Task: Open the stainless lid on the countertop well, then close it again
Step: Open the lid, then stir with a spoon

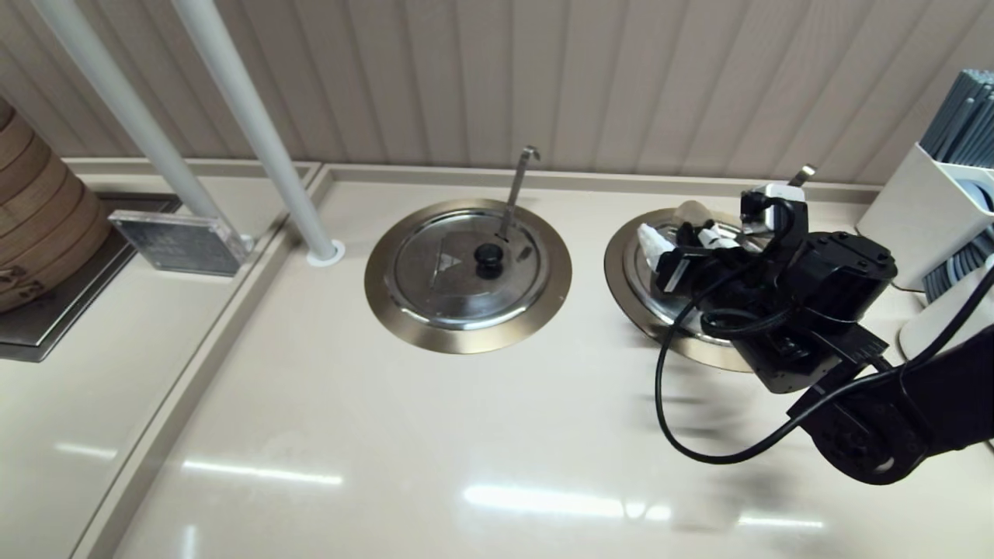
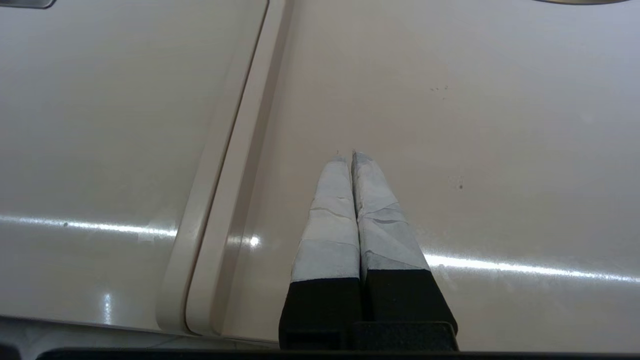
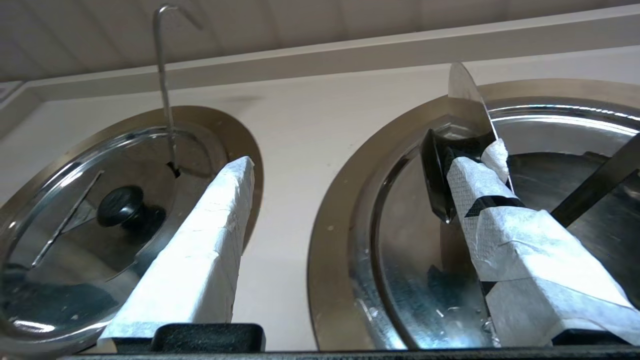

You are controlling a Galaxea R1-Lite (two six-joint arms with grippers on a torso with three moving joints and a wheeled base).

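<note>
– Lid point(image 3: 470, 105) first: where does it stand?
– Lifted, up on its edge in the well point(image 3: 340, 225) on the robot's right. The right wrist view meets it almost edge-on, black knob point(image 3: 434, 170) to one side.
– And the right gripper point(image 3: 367, 160)?
– Over that well, jaws spread wide. One taped finger point(image 3: 500, 220) lies against the knob side of the lid; the other hangs free over the strip of counter between the two wells.
– Room to move?
– That strip is narrow. The twin lid point(image 1: 466, 268) lies flat and shut on its own ring, and its hooked ladle handle point(image 1: 516, 190) rises toward the wall. In front of both wells the countertop point(image 1: 388, 435) is wide and glossy.
– What is hard to see?
– From the head view the arm and its cable cover most of the right well; only part of the ring and the ladle handle tip point(image 1: 804, 175) show. I cannot tell what the lid leans on.
– Left gripper point(image 2: 350, 157)?
– Parked, fingers pressed together, just above bare counter beside a raised seam point(image 2: 220, 200).
– The room?
– Ribbed wall panelling point(image 1: 543, 78), two white poles point(image 1: 256, 132), and bamboo steamers point(image 1: 39, 210) cut off at the far left.
</note>
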